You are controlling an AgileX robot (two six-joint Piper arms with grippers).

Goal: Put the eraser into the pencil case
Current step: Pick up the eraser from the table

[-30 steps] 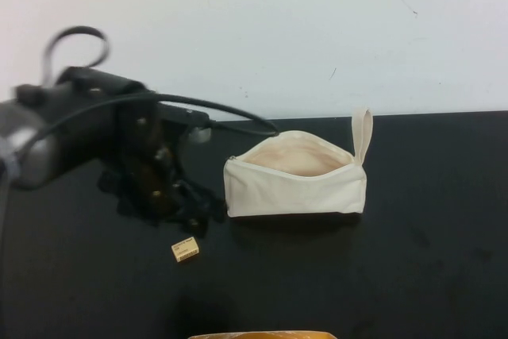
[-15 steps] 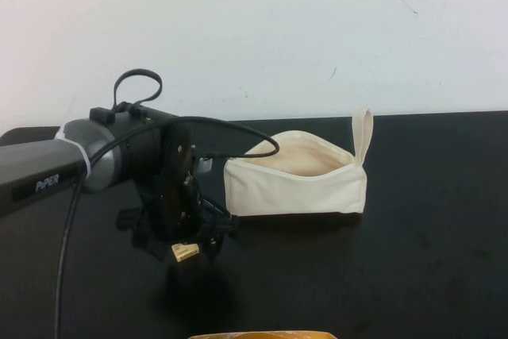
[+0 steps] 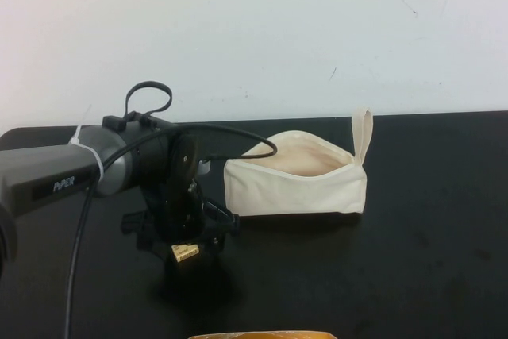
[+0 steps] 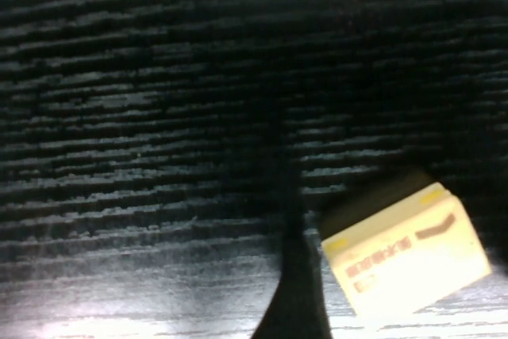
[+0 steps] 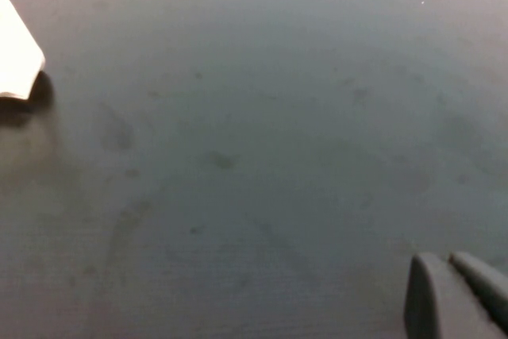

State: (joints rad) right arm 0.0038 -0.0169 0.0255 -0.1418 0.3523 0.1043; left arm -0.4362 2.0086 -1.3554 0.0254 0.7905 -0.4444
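Observation:
The eraser (image 3: 185, 252), a tiny tan block with a pale printed label, lies on the black table left of the pencil case (image 3: 295, 182). The case is a cream canvas pouch, unzipped, mouth up, with its loop strap (image 3: 362, 132) at the right end. My left gripper (image 3: 187, 245) points down right over the eraser, its jaws open on either side of it. In the left wrist view the eraser (image 4: 405, 256) lies beside one dark finger (image 4: 294, 299); my left gripper (image 4: 401, 275) straddles it. My right gripper (image 5: 454, 295) is shut and empty above bare table, out of the high view.
The black table (image 3: 429, 252) ends at a white wall behind. A yellow-orange object's edge (image 3: 262, 335) shows at the front edge. A corner of the cream pouch (image 5: 16, 53) shows in the right wrist view. The left arm's cable (image 3: 238, 129) loops near the pouch.
My left arm has swung in from the left and come down over the eraser. The eraser and pouch have not moved.

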